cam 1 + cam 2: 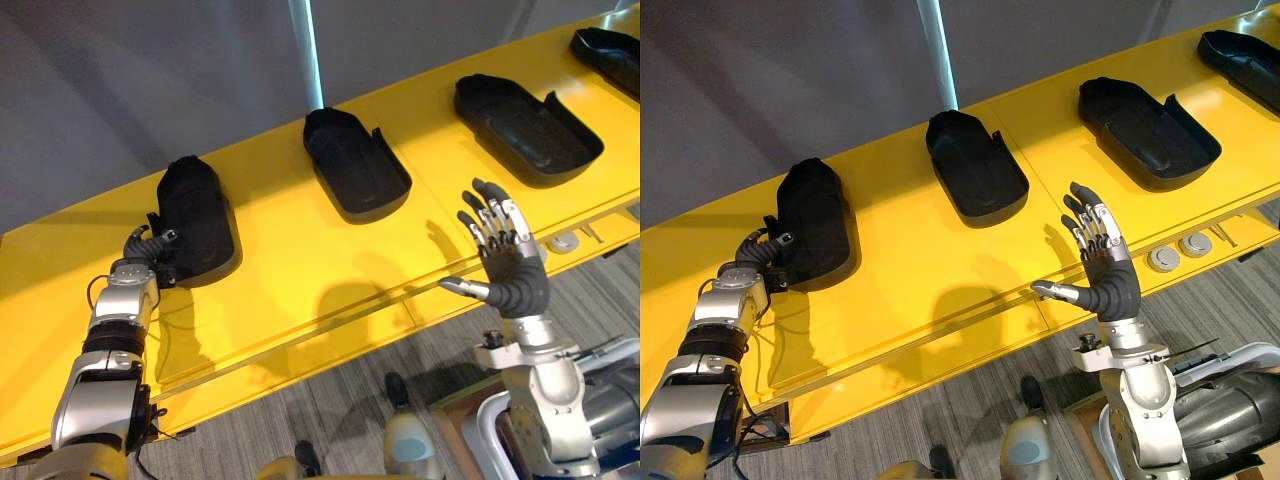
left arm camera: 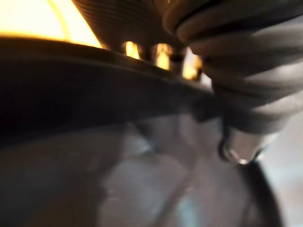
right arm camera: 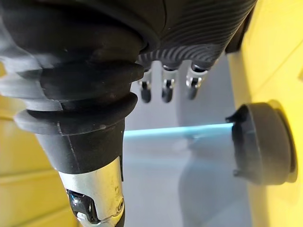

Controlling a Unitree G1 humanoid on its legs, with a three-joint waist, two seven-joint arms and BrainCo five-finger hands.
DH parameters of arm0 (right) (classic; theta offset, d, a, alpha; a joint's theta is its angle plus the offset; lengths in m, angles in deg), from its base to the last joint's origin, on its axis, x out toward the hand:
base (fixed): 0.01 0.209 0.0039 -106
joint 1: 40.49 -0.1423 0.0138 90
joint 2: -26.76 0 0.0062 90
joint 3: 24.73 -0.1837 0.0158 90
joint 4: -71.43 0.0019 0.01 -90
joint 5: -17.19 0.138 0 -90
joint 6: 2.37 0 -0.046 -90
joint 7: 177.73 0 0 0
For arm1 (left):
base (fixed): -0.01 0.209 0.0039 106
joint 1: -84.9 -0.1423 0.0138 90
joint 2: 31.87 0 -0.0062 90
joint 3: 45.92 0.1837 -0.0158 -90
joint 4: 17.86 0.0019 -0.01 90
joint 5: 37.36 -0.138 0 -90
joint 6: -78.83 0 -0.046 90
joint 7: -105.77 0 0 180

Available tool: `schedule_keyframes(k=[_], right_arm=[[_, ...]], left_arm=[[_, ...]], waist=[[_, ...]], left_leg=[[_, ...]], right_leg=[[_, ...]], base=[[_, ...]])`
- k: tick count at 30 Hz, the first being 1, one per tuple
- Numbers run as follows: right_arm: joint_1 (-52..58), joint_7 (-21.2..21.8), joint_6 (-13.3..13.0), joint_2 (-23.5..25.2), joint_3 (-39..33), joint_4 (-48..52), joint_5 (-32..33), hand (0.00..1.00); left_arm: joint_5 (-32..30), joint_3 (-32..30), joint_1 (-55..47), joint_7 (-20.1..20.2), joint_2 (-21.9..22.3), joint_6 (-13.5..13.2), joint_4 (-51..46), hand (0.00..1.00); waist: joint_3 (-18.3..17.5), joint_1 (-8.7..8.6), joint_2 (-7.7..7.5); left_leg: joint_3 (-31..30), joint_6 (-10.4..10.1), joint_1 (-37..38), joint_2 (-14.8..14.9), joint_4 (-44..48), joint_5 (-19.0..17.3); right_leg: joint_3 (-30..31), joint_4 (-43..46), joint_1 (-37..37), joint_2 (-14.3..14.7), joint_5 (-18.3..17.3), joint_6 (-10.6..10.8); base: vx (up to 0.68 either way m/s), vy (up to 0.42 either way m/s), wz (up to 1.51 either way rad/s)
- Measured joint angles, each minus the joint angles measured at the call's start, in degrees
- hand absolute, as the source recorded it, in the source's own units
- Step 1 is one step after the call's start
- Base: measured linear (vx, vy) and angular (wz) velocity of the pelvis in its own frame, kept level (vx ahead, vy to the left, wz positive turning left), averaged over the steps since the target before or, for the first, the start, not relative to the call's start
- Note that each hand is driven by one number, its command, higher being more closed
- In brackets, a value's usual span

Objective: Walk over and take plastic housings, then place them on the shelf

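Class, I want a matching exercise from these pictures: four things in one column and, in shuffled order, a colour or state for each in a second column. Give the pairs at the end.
Column 1
1. left hand
2. right hand
3. middle housing
4. shelf

Column 2
A. yellow
B. open, fingers spread, holding nothing
C. at the near end of the leftmost housing
D. black, lying hollow side up, touched by neither hand

Pairs: 1-C, 2-B, 3-D, 4-A
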Motion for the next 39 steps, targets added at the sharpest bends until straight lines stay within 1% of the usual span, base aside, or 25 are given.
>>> schedule_keyframes(k=[2, 5, 9, 10, 11, 14, 16, 17, 18, 19, 20, 21, 22, 23, 24, 25, 27, 28, 29, 30, 32, 35, 37, 38, 39], right_arm=[[0.0, 0.0, -1.1, 1.2, 0.1, -0.4, 0.0, 0.00], [0.2, -0.4, -2.3, 2.0, 1.6, -1.2, -0.1, 0.00], [0.2, -1.7, -2.5, 2.5, 2.8, -1.5, -0.1, 0.00], [0.1, -2.4, -3.0, 2.5, 2.8, -1.7, -0.1, 0.00], [0.1, -2.8, -3.4, 2.6, 2.8, -1.8, -0.2, 0.00], [-0.4, -4.0, -4.5, 3.8, 2.8, -1.8, -0.5, 0.00], [-0.4, -5.0, -4.5, 4.0, 3.4, -2.3, -0.9, 0.00], [-0.4, -5.2, -4.5, 4.1, 3.7, -2.5, -1.0, 0.00], [-0.3, -5.2, -4.5, 4.4, 4.0, -2.6, -1.2, 0.00], [0.0, -5.3, -4.6, 5.1, 4.0, -2.7, -2.1, 0.00], [0.3, -6.0, -4.7, 5.8, 4.0, -2.7, -2.5, 0.00], [0.6, -6.4, -4.7, 6.2, 4.0, -2.7, -2.9, 0.00], [1.8, -7.3, -4.7, 7.5, 3.9, -2.6, -4.4, 0.00], [2.9, -7.9, -4.7, 8.5, 3.8, -2.6, -5.0, 0.00], [3.6, -8.4, -4.7, 9.1, 3.8, -2.6, -5.6, 0.00], [4.8, -9.2, -4.6, 10.0, 3.7, -2.5, -6.6, 0.00], [6.1, -10.9, -4.5, 11.3, 3.4, -1.8, -7.3, 0.00], [6.6, -11.8, -4.5, 11.7, 3.3, -1.1, -7.4, 0.00], [7.2, -13.1, -4.5, 12.2, 3.1, -0.1, -7.9, 0.00], [7.6, -14.3, -4.5, 12.5, 3.1, 0.7, -8.5, 0.00], [8.5, -17.1, -4.5, 12.6, 1.7, 2.8, -9.2, 0.00], [8.6, -19.1, -4.5, 12.6, -0.5, 3.3, -9.2, 0.00], [9.4, -19.2, -4.5, 12.5, -2.6, 3.4, -9.2, 0.00], [9.5, -18.9, -4.5, 12.5, -3.0, 3.4, -9.0, 0.00], [9.3, -18.2, -4.7, 12.4, -3.1, 3.4, -8.3, 0.00]], left_arm=[[2.0, -0.6, -0.5, -1.9, 0.0, -3.0, -5.4, 0.00], [2.1, -0.8, -0.8, -2.6, 0.2, -5.4, -12.8, 0.00], [2.0, -2.7, -1.1, -3.1, 1.5, -7.2, -19.8, 0.00], [2.0, -2.8, -1.4, -3.2, 2.0, -8.1, -21.9, 0.00], [2.1, -2.8, -1.7, -3.3, 2.1, -8.5, -23.2, 0.00], [2.1, -5.6, -2.8, -4.2, 2.1, -11.0, -31.6, 0.00], [1.3, -8.0, -3.5, -6.6, 2.2, -14.8, -37.6, 0.00], [1.3, -8.8, -4.4, -6.8, 2.3, -15.7, -40.1, 0.00], [1.3, -9.6, -6.4, -7.6, 2.5, -17.7, -44.3, 0.00], [1.2, -10.8, -10.4, -8.5, 3.8, -20.4, -50.7, 0.00], [1.2, -12.1, -15.3, -8.7, 7.2, -23.3, -57.2, 0.00], [1.2, -12.4, -18.3, -8.7, 9.6, -24.7, -60.3, 0.00], [0.8, -12.1, -27.1, -8.6, 17.0, -28.3, -67.9, 0.00], [0.3, -11.1, -33.0, -8.5, 21.5, -30.2, -71.2, 0.00], [-0.9, -10.5, -36.5, -8.6, 24.1, -31.6, -72.2, 0.00], [-2.0, -9.5, -42.3, -8.6, 27.7, -33.8, -72.5, 0.00], [-1.9, -7.1, -47.7, -8.4, 30.6, -37.0, -72.6, 0.00], [-1.9, -5.9, -49.1, -7.8, 31.6, -38.3, -73.2, 0.00], [-1.9, -3.7, -50.7, -7.2, 32.2, -39.9, -74.6, 0.00], [-2.0, -2.6, -51.2, -6.7, 32.3, -40.5, -75.3, 0.00], [-2.2, 0.5, -51.4, -5.0, 32.3, -42.5, -76.0, 0.00], [-2.2, 2.7, -50.5, -5.5, 32.1, -44.2, -75.4, 0.00], [-3.3, 4.7, -47.0, -8.2, 31.3, -45.4, -73.4, 0.00], [-4.0, 4.9, -46.1, -9.2, 31.3, -45.6, -72.9, 0.00], [-5.8, 5.0, -44.2, -11.6, 31.3, -45.6, -72.3, 0.00]], waist=[[0.0, 0.13, 0.00], [0.0, 0.25, 0.00], [0.0, 0.90, 0.01], [0.0, 1.71, 0.01], [0.0, 1.90, 0.01], [-0.2, 2.66, 0.09], [-0.7, 3.13, 0.28], [-1.2, 3.13, 0.29], [-2.1, 3.18, 0.38], [-3.6, 3.40, 0.63], [-5.2, 3.73, 0.87], [-5.8, 3.94, 0.96], [-7.1, 4.36, 0.88], [-7.8, 4.89, 0.61], [-7.9, 5.27, 0.29], [-8.1, 6.47, -0.42], [-8.4, 8.18, -1.66], [-8.5, 8.21, -2.16], [-8.9, 8.17, -2.66], [-9.1, 8.05, -2.81], [-9.2, 7.73, -2.89], [-9.2, 6.60, -2.75], [-9.1, 5.54, -2.42], [-9.1, 5.05, -2.28], [-9.0, 4.81, -2.34]], left_leg=[[-0.8, 0.0, -0.1, 0.0, -0.2, 0.0], [-1.7, 0.1, 0.2, 0.2, -0.3, 0.1], [-2.9, 0.1, 0.3, 0.3, -0.4, 0.1], [-2.8, 0.1, 1.1, 0.4, -0.5, 0.1], [-2.9, 0.1, 1.2, 0.4, -0.5, 0.1], [-2.9, 0.1, 1.2, 0.4, -0.5, 0.1], [-3.1, 0.1, 2.0, 0.5, -0.8, 0.1], [-3.1, 0.1, 2.0, 0.5, -0.9, 0.1], [-3.1, 0.1, 2.0, 0.6, -1.1, 0.1], [-3.1, 0.1, 2.0, 0.7, -1.4, 0.1], [-3.1, 0.1, 2.0, 0.7, -1.7, 0.1], [-3.3, 0.1, 2.1, 0.7, -1.8, 0.1], [-4.4, 0.1, 2.4, 0.6, -2.1, 0.1], [-4.6, 0.1, 2.6, 0.7, -2.2, 0.1], [-4.7, 0.1, 2.8, 0.8, -2.2, 0.1], [-4.8, 0.0, 2.9, 1.0, -2.2, 0.1], [-5.6, 0.1, 2.8, 1.1, -2.3, 0.1], [-5.9, 0.1, 2.6, 1.2, -2.3, 0.1], [-5.7, 0.0, 2.4, 1.2, -2.3, 0.1], [-5.5, 0.0, 2.1, 1.3, -2.3, 0.1], [-2.7, -0.1, 2.0, 1.5, -2.3, 0.0], [1.0, -0.7, 1.8, 1.9, -1.2, -0.8], [4.1, -1.2, 1.6, 2.7, 1.6, -2.8], [4.0, -1.1, 1.1, 2.9, 2.7, -3.5], [0.8, -0.3, -0.4, 2.7, 5.8, -4.8]], right_leg=[[-0.7, 0.0, 0.2, 0.0, 0.0, 0.0], [-1.8, 0.0, 1.2, 0.0, -0.3, 0.1], [-2.8, -0.3, 2.1, 0.0, -0.3, 0.1], [-2.9, -0.6, 2.9, 0.1, -0.3, 0.1], [-2.9, -0.8, 3.2, 0.1, -0.3, 0.1], [-3.2, -0.9, 3.4, 0.1, -0.3, 0.1], [-3.7, -1.0, 4.3, 0.2, -0.4, 0.0], [-3.8, -1.0, 4.3, 0.2, -0.4, 0.0], [-4.0, -1.0, 4.3, 0.3, -0.4, 0.0], [-4.2, -1.0, 4.3, 0.4, -0.5, 0.0], [-4.3, -1.0, 4.4, 0.3, -0.8, 0.1], [-4.5, -1.0, 4.5, 0.3, -0.8, 0.1], [-5.3, -1.0, 5.2, 0.2, -1.2, 0.2], [-5.8, -1.0, 5.5, 0.2, -1.5, 0.2], [-5.9, -1.0, 5.8, 0.3, -1.6, 0.1], [-6.1, -1.0, 6.2, 0.4, -1.9, 0.0], [-6.8, -1.0, 6.6, 0.5, -2.7, -0.1], [-7.2, -1.1, 6.8, 0.5, -2.8, -0.2], [-7.1, -1.1, 6.4, 0.5, -2.9, 0.0], [-6.9, -1.1, 6.0, 0.6, -2.9, 0.0], [-3.9, -1.0, 4.0, 1.1, -2.3, 0.2], [-0.2, -1.0, 1.6, 2.1, -1.3, 0.1], [4.0, -1.0, -0.3, 3.5, -0.2, 0.0], [4.7, -1.0, -0.7, 3.7, 0.0, -0.2], [7.4, -1.0, -2.0, 4.3, 0.4, -0.2]], base=[[0.00, -0.001, 0.12], [0.01, 0.000, 0.18], [0.00, 0.001, 0.12], [0.00, 0.001, 0.09], [0.00, 0.000, 0.00], [-0.02, 0.002, 0.04], [-0.02, -0.002, 0.03], [0.00, 0.000, 0.00], [0.00, 0.000, 0.00], [0.01, -0.001, 0.03], [0.02, 0.002, 0.05], [0.03, 0.005, 0.16], [0.02, 0.003, 0.22], [0.01, 0.002, 0.22], [-0.03, -0.010, 0.16], [-0.04, -0.016, 0.12], [-0.06, -0.031, 0.20], [-0.07, -0.030, 0.16], [-0.06, -0.017, 0.03], [-0.03, -0.005, -0.24], [-0.01, 0.005, -0.55], [0.02, 0.013, -0.77], [0.06, 0.010, -0.87], [0.04, 0.008, -0.85], [0.03, 0.008, -1.11]])
